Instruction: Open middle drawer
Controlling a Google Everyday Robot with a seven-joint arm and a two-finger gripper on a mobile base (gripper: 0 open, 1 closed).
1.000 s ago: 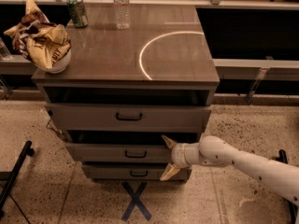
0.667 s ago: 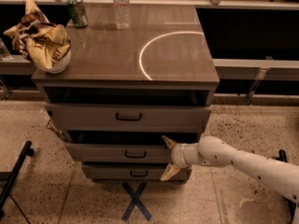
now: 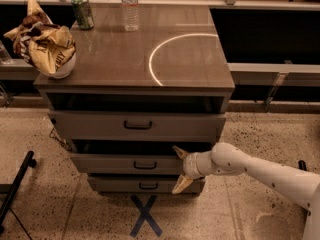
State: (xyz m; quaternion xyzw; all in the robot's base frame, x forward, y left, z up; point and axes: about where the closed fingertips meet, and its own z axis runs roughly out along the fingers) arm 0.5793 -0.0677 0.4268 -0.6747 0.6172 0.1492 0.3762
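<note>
A speckled floor with a blue tape cross (image 3: 145,215) lies under the grey-brown cabinet (image 3: 195,74). On top, from the left, I see a crumpled bag (image 3: 42,41), a can (image 3: 80,11) and a water bottle (image 3: 130,6). The middle drawer (image 3: 115,164) stands slightly out, with a dark gap above it. At its right end my gripper (image 3: 179,168) is spread wide, one finger above the front and one below. I judge this to be the pulling step; next I'd draw straight back.

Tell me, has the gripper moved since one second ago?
No. The gripper stays at the right end of the middle drawer, unchanged against the floor cross.
</note>
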